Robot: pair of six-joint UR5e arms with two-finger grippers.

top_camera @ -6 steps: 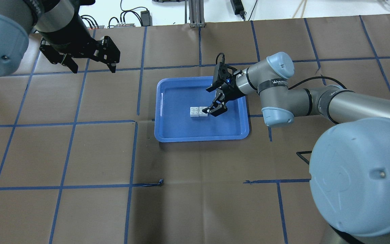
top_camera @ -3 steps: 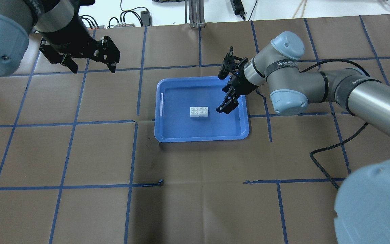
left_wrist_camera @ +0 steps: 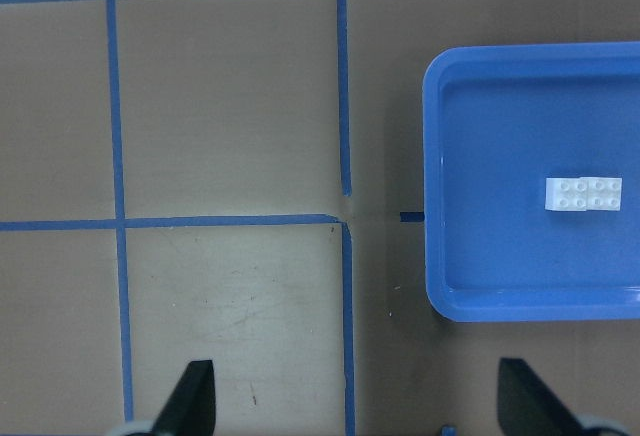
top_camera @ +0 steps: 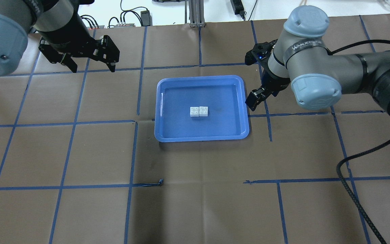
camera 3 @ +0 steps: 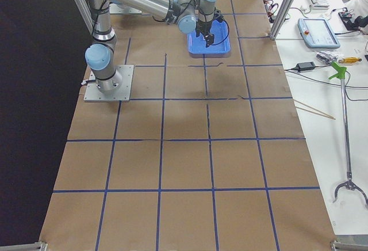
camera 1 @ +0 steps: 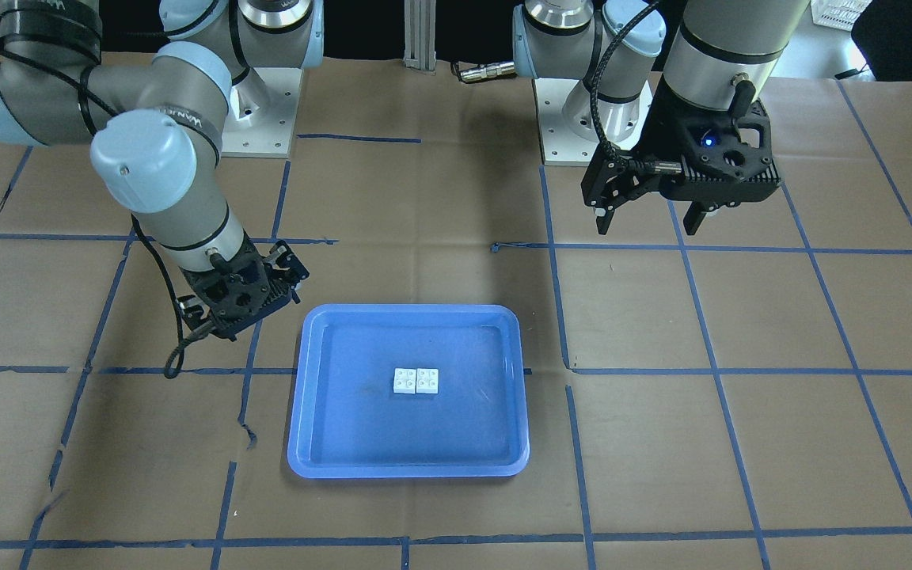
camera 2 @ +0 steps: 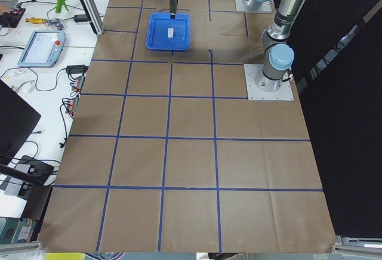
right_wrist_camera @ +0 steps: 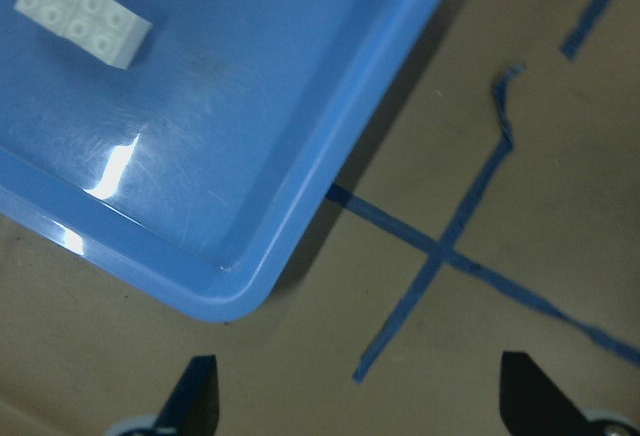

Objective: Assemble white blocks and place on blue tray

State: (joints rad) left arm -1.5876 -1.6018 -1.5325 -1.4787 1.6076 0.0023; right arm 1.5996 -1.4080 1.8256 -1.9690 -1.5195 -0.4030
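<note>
The two white blocks lie joined side by side in the middle of the blue tray, studs up. They also show in the front view on the tray, and in the left wrist view and the right wrist view. My right gripper is open and empty, just outside the tray's right rim, above the table. It also shows in the front view. My left gripper is open and empty, high over the far left of the table.
Brown paper with a blue tape grid covers the table. The right arm's black cable loops over the table's right side. The arm bases stand at the robot's edge. Benches with tools flank the far side.
My right gripper has drawn back from the blocks to the right, past the tray's right rim, and left them joined in the tray. The left arm has not moved.
</note>
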